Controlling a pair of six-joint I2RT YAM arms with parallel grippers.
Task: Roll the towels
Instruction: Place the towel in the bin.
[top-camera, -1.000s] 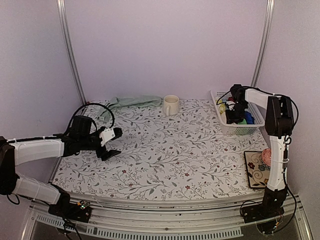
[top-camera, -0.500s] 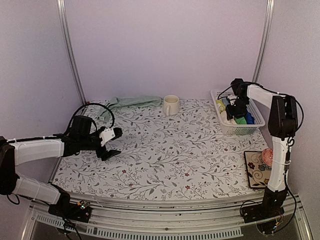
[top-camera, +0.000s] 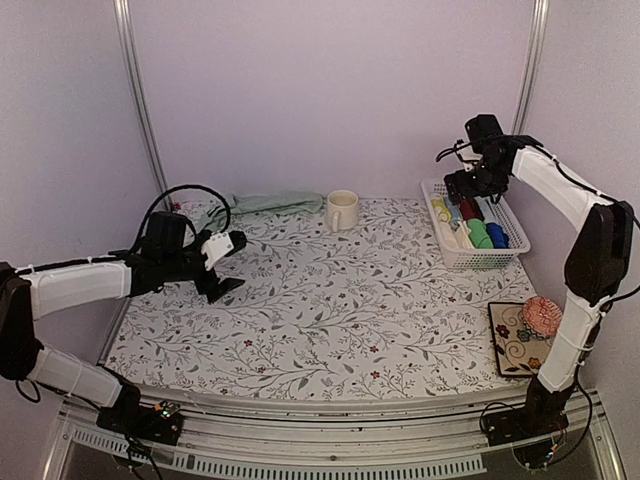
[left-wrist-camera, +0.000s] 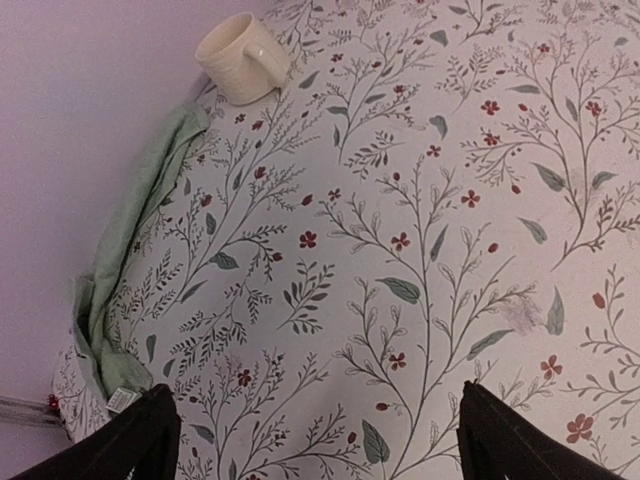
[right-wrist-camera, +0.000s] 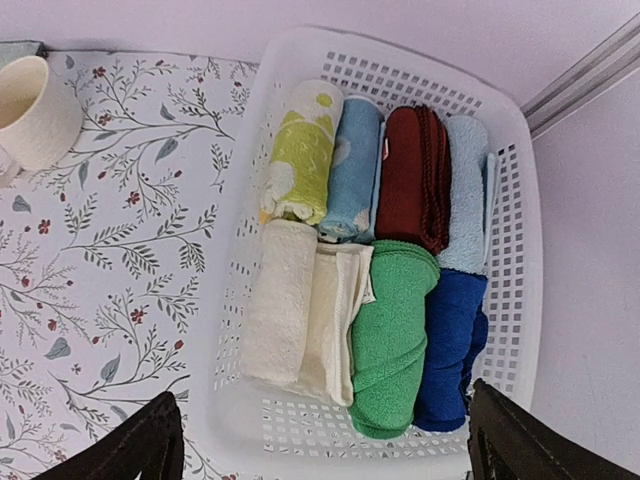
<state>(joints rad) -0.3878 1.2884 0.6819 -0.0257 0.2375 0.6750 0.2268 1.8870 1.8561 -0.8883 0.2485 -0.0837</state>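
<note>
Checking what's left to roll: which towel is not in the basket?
The pale green towel, lying loose at the back beside the mug; the other towels sit rolled in the white basket.

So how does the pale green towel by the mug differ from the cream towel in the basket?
The pale green towel lies loose along the table's far edge; the cream towel is rolled tight. The green one stretches long; the cream one sits compact in the basket. Both are soft cloth.
</note>
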